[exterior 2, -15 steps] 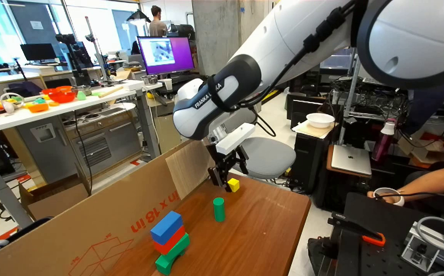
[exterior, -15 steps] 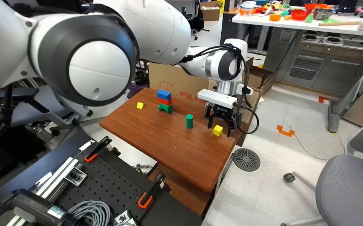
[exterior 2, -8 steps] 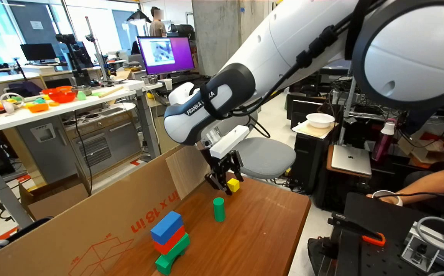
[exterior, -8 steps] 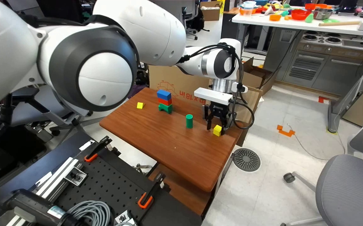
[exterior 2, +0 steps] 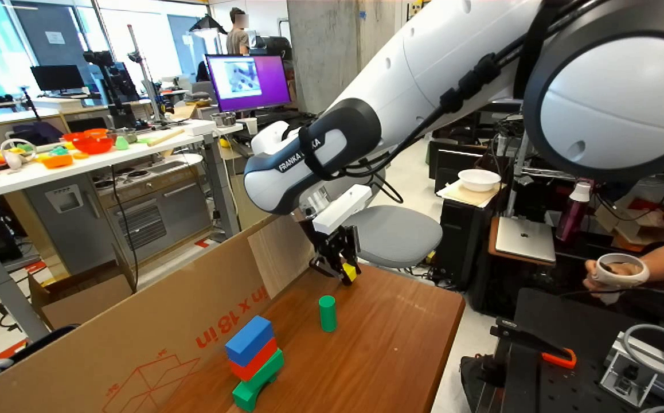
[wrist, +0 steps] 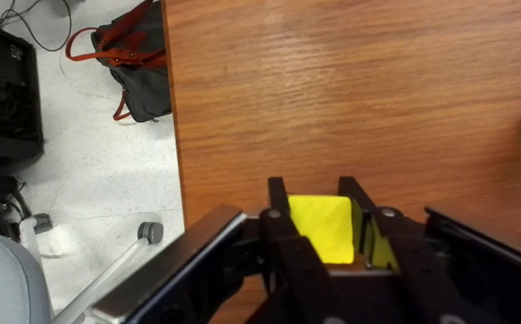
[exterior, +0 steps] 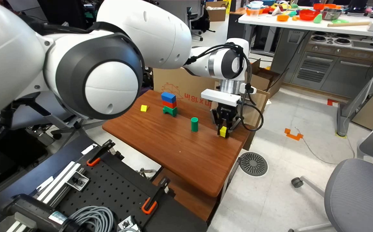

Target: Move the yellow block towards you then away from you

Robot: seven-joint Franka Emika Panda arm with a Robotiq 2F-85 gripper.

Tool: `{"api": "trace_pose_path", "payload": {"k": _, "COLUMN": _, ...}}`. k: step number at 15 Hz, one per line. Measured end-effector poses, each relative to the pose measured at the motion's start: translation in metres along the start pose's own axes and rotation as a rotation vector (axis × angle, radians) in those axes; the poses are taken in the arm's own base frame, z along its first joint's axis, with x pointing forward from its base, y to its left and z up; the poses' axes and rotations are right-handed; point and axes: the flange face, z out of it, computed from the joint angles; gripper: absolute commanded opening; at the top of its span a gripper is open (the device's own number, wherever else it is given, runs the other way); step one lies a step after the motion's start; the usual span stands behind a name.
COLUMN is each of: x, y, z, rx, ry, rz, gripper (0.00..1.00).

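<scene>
Between the fingers [wrist: 279, 195] of the gripper [wrist: 315, 195] sits the yellow block [wrist: 322, 229], clamped from both sides; near the gripper a green cylinder [exterior: 194, 125] stands upright.

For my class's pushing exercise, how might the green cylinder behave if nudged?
The green cylinder would probably tip if pushed near its top, since it stands on end and is taller than wide. Once down, its round side suggests it could roll along the table. Its straight, crisp edges hint that it is stiff.
</scene>
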Motion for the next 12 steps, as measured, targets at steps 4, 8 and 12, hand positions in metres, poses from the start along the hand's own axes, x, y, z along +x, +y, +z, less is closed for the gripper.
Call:
{"api": "trace_pose_path", "payload": {"k": 4, "x": -0.005, "y": 0.012, "z": -0.014, "rx": -0.008, "ry": 0.006, "rz": 0.015, "gripper": 0.08}}
{"api": "trace_pose_path", "payload": {"k": 8, "x": -0.023, "y": 0.029, "z": -0.014, "rx": -0.007, "ry": -0.044, "rz": 0.034, "gripper": 0.08}}
{"api": "trace_pose_path", "payload": {"k": 12, "x": -0.051, "y": 0.031, "z": 0.024, "rx": 0.006, "ry": -0.162, "rz": 0.03, "gripper": 0.08}}
